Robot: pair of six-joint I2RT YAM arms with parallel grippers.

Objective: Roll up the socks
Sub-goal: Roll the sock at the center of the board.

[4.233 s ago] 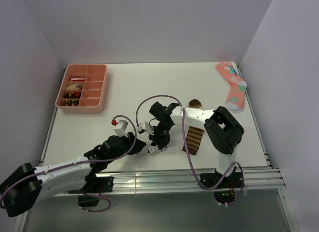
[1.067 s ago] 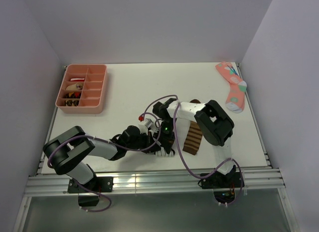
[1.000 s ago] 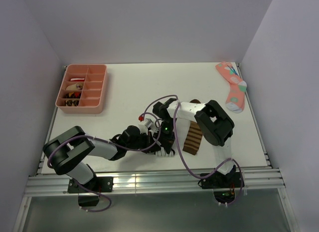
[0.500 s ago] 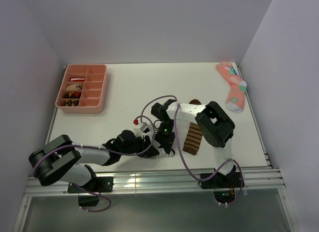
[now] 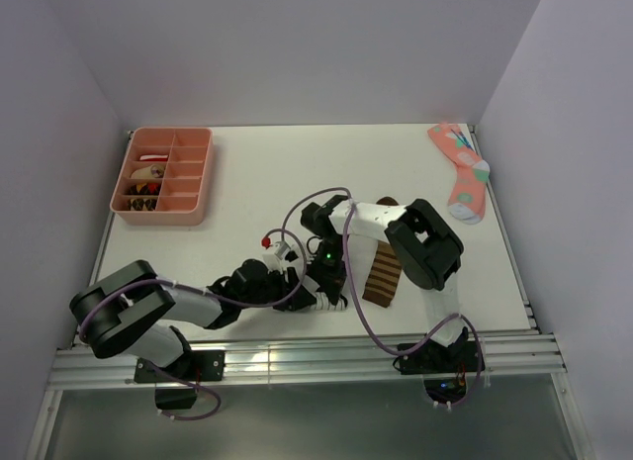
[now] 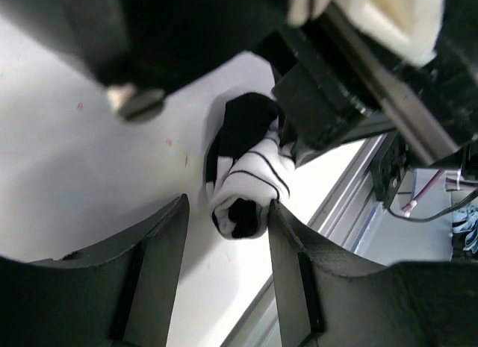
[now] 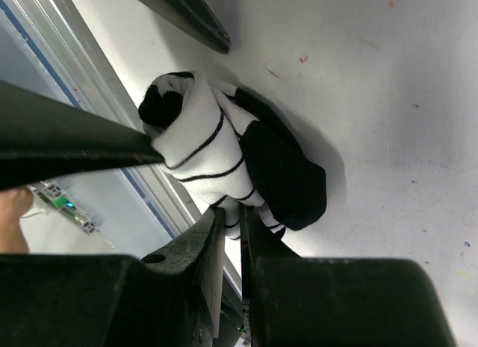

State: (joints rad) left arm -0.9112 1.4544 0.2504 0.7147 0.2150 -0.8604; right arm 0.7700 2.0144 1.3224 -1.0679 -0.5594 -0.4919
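The white sock (image 6: 243, 190) sits as a loose, unfinished roll at the near edge of the worktop (image 5: 247, 183). The right jaws are pinched shut on its edge, likely to keep the roll from springing open. The left jaws stand apart, one on either side of the roll, gripping nothing (room, I judge, to draw clear without dragging it). The brown sock (image 5: 384, 275) lies flat just beside, not yet rolled.

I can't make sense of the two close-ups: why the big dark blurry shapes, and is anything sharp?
Left wrist view: the left hand's fingers sit too near the lens, so dark and soft; the striped sock is sharper. Right wrist view: same with the right hand's fingers; the sock is crisp.
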